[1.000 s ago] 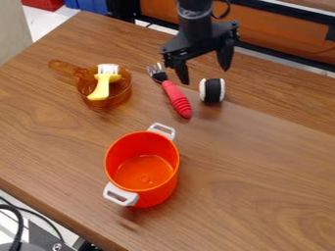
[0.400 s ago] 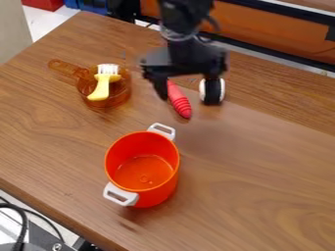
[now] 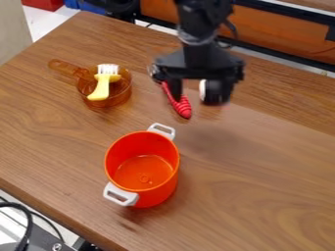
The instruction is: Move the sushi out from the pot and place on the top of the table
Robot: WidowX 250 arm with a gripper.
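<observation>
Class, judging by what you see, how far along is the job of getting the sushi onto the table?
Done: the sushi rests on the table, outside the pot, whose visible inside holds none. In hand: apparently nothing; the claw hangs open, partly covering the sushi from view. Left: probably only backing the claw away.

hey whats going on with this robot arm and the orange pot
The robot's tool hangs over the far part of the table, fingers apart, with one finger partly hiding the black-and-white sushi. The sushi is already out of the orange pot and on the tabletop, so the move looks done. A red-handled fork lies beside it, and a yellow brush rests in the amber pan.
</observation>
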